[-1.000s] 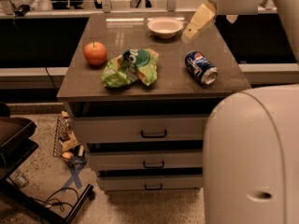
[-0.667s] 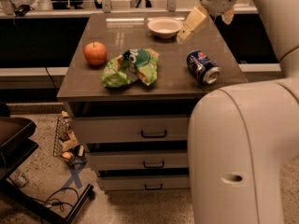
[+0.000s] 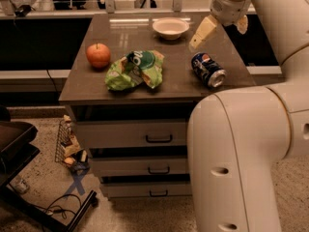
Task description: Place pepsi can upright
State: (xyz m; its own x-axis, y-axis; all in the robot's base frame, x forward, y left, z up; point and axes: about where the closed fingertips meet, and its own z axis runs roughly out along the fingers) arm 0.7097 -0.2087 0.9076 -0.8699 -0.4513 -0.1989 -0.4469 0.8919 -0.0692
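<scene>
The pepsi can (image 3: 207, 69) is dark blue with a silver end and lies on its side at the right of the brown cabinet top (image 3: 96, 88). My gripper (image 3: 222, 29) hangs above the back right of the top, up and behind the can and apart from it. Its cream fingers (image 3: 203, 32) are spread wide with nothing between them. My white arm fills the right side of the view and hides the cabinet's right edge.
A green chip bag (image 3: 135, 69) lies in the middle of the top, a red apple (image 3: 98, 55) to its left, and a white bowl (image 3: 170, 27) at the back next to my gripper. Drawers are below, and a cart (image 3: 19, 149) with cables stands on the floor at the left.
My arm and gripper have swung left and a little lower, closer to the space behind the can. The can, bag, apple and bowl have not moved.
</scene>
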